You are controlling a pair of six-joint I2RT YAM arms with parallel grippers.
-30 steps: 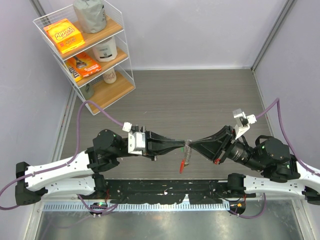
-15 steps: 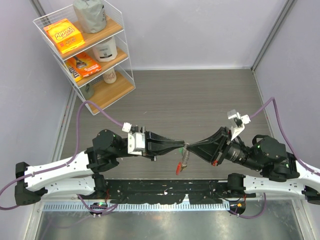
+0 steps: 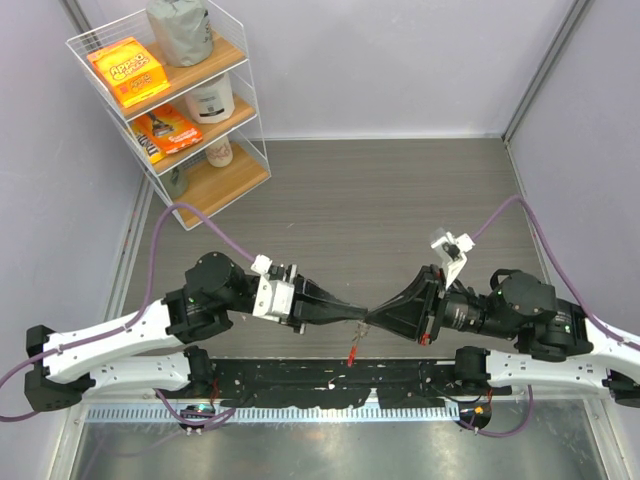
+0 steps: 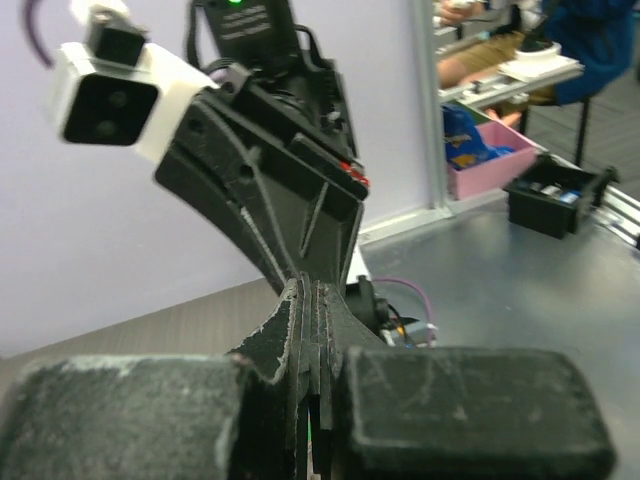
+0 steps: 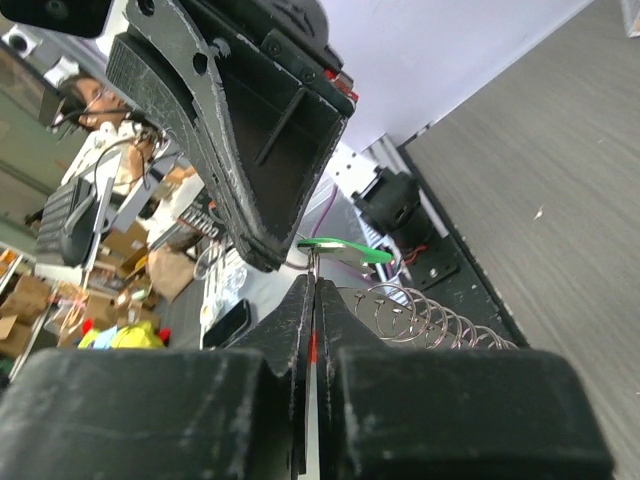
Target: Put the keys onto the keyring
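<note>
From above, the left gripper (image 3: pixel 358 315) and the right gripper (image 3: pixel 373 319) are meeting tip to tip, both clenched, and the red end of the keyring (image 3: pixel 352 352) is dangling just below them. In the left wrist view, the left fingers (image 4: pixel 120 420) are pressing together, and what they are pinching is not clear. In the right wrist view, the right fingers (image 5: pixel 450 400) are clamping a thin red strip of the keyring, while the green key (image 5: pixel 345 250) is sitting at the left tip.

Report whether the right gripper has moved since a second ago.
Yes. The right gripper shifted nearer the black base rail and slightly left.

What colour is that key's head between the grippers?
The key head is green; clearest in the right wrist view.
</note>
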